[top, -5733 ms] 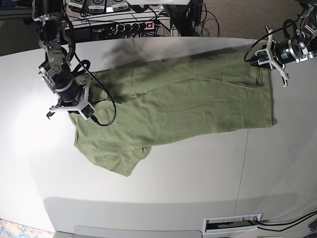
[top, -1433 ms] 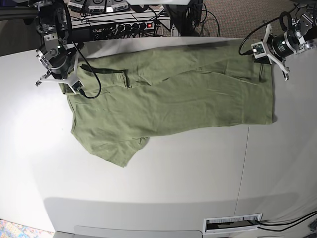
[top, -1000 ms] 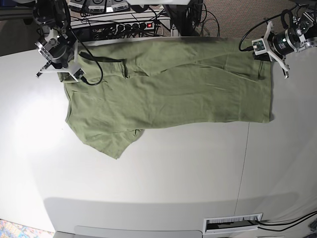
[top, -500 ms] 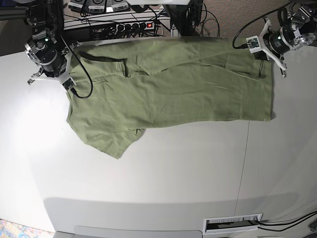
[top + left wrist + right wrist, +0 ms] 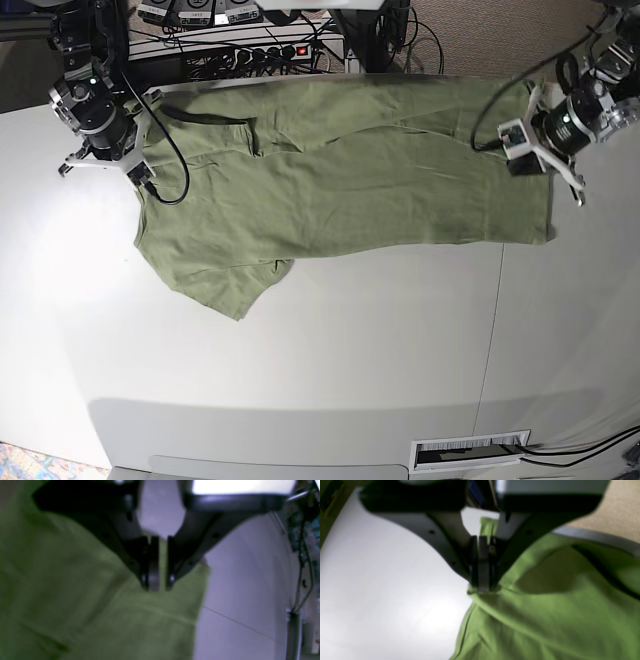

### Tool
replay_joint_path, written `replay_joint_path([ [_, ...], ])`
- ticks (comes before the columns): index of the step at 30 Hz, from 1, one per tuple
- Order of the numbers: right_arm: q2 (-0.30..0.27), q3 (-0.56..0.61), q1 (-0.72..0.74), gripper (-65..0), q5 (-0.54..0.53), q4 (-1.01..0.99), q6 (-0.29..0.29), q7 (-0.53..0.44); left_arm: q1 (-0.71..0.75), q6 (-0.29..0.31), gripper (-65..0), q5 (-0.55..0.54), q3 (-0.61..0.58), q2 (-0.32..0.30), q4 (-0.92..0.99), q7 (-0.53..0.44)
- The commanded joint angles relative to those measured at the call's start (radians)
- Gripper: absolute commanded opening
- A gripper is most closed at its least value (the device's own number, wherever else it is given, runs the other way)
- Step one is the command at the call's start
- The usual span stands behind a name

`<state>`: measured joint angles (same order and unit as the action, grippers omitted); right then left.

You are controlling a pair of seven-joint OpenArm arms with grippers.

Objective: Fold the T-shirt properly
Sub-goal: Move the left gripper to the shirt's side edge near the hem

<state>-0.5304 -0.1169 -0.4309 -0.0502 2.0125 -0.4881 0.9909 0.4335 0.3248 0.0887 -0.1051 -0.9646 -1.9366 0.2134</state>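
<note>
**A:** Where does the T-shirt (image 5: 340, 170) lie from the jaws?

**B:** Spread flat along the far part of the white table (image 5: 300, 370), long axis running from one gripper to the other. The right gripper (image 5: 482, 586) sits at one end of that axis, jaws pressed together on a pinch of cloth at the edge; everything else of the shirt stretches away from its tips toward the other arm. A sleeve (image 5: 240, 295) juts toward the near edge, closer to this arm than to the other.

**A:** And the left gripper (image 5: 157, 588)?

**B:** At the opposite end, over the corner by the hem. Its jaws stand a sliver apart with green showing in the slot, but the wrist view is too blurred to say whether cloth is actually pinched.

**A:** What differs from half a second ago?

**B:** The left gripper has come in from the far corner and now sits over the cloth, nearer the hem's middle. The right gripper and the shirt's outline look unchanged.
</note>
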Motion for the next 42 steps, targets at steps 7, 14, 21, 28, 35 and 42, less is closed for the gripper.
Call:
replay_joint_path([
  [7, -0.01, -0.01, 0.05, -60.3, -0.006, 0.019, 0.007, 0.002, -0.214, -0.007, -57.9, -0.235, 0.01, -0.01, 0.226, -0.068],
  [14, -0.01, -0.01, 0.057, -59.0, -0.006, 0.019, 0.007, 0.006, -0.369, 0.148, -47.9, -0.402, 0.01, 0.024, 0.474, -0.158],
  [21, -0.01, -0.01, 0.057, -48.1, -0.006, 0.019, 0.007, 0.004, -0.484, 0.268, -47.5, -0.48, 0.01, 0.111, 0.653, -0.157],
  [28, -0.01, -0.01, 0.057, -48.1, -0.006, 0.019, 0.007, 0.005, -0.498, 0.232, -47.4, -0.534, 0.01, 0.125, 0.701, -0.124],
  [35, -0.01, -0.01, 0.057, -48.1, -0.007, 0.019, 0.007, 0.005, -0.497, 0.188, -46.8, -0.516, 0.01, 0.131, 0.731, -0.122],
  [42, -0.01, -0.01, 0.057, -48.1, -0.007, 0.019, 0.007, 0.008, -0.498, 0.199, -45.6, -0.558, 0.01, 0.179, 0.75, -0.086],
])
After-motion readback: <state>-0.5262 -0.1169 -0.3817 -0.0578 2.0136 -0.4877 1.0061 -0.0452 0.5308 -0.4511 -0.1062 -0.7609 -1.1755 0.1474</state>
